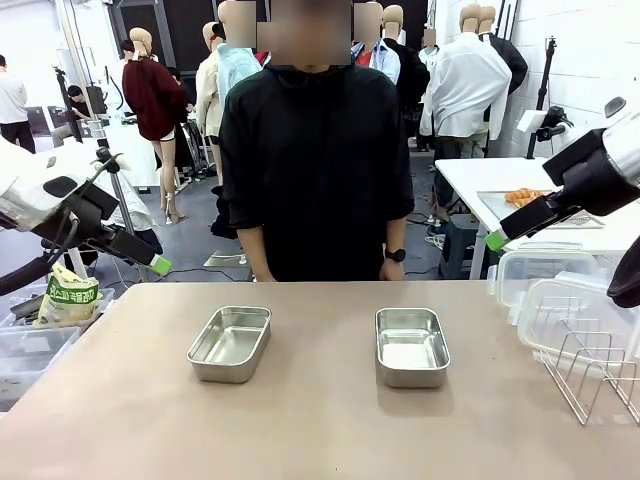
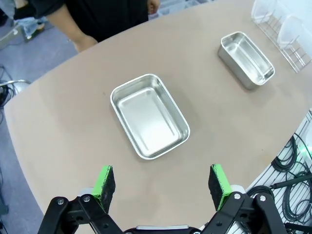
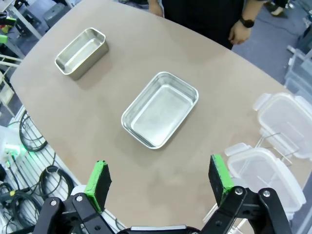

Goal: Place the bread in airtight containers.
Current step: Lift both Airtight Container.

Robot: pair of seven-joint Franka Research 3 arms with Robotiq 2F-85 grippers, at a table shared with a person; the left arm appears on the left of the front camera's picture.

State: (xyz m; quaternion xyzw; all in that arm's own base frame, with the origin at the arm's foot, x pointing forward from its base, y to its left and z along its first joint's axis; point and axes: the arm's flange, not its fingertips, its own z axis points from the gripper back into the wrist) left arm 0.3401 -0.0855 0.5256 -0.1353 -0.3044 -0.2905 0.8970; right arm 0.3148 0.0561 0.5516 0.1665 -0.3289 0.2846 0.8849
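Nine-o'clock container (image 1: pixel 230 343) and three-o'clock container (image 1: pixel 411 346) sit lidless, ready for filling; left tool (image 2: pixel 161 179), right tool (image 3: pixel 158 178) released, empty.

- Bright, even overhead light in all three views; no dim corners.
- Table (image 1: pixel 320 420) is matte and evenly lit, no hotspots.
- Left pan (image 1: pixel 230 343) and right pan (image 1: pixel 411 346) throw short, soft shadows; pan floors show a mild white sheen.
- Clear plastic lids (image 1: pixel 565 300) look washed out at front-view right.
- Wrist views: strong wide-angle bowing of the table edge, centre sharp.
- Front view: background slightly soft, no motion blur.
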